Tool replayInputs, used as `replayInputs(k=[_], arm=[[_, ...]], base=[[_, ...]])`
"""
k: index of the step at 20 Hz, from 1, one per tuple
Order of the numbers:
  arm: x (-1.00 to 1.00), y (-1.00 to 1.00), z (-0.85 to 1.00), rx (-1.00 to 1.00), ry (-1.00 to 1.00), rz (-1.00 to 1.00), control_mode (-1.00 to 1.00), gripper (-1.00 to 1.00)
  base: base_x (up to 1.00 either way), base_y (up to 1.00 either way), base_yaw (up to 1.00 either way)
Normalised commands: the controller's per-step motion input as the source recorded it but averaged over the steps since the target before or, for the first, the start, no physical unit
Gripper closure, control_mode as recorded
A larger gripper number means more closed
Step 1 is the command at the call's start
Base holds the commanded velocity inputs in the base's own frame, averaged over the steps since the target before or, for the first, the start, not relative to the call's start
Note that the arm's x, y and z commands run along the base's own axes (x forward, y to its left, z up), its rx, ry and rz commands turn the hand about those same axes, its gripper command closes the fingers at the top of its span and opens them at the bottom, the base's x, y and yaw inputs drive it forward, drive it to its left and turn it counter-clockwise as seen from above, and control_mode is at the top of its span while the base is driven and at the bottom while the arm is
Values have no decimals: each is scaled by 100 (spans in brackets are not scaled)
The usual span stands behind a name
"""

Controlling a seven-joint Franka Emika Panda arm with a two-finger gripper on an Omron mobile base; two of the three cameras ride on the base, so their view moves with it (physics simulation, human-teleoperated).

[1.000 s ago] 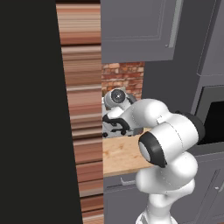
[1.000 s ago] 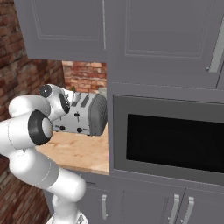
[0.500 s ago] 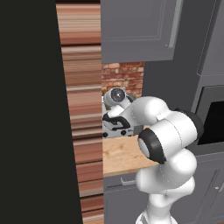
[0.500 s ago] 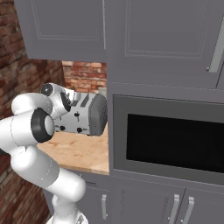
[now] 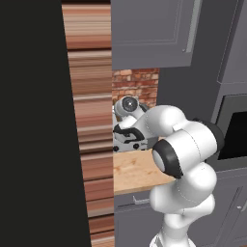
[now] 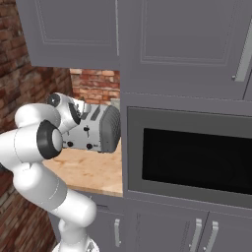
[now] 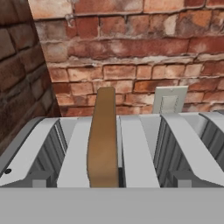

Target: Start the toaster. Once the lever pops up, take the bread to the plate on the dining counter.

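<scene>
Jaws spread to their widest, holding nothing, poised just in front of and above the boxy silver-grey metal toaster [image 7: 131, 148]. Gripper itself partly visible beyond the white arm in both base views. Standing upright in a left-hand slot, seen edge-on in the hand view: thin brown slice of toast with darker crust [image 7: 103, 135], top part proud of the slot. Probably light, stiff, crumbly; best pinched gently across its flat faces near the exposed top edge, then lifted straight up. Toaster on the light wooden counter [image 6: 91, 170], beside the dark built-in microwave [image 6: 197, 157], red brick wall [image 7: 131, 52] behind.
</scene>
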Motion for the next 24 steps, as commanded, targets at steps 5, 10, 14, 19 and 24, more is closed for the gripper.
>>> replayInputs(k=[5,10,14,19,24], arm=[[1,0,0,0,0,0,-100,-100],[2,0,0,0,0,0,-100,-100],[3,0,0,0,0,0,-100,-100],[4,0,0,0,0,0,-100,-100],[1,0,0,0,0,0,-100,-100]], base=[[0,0,0],[0,0,0],[0,0,0],[0,0,0],[0,0,0]])
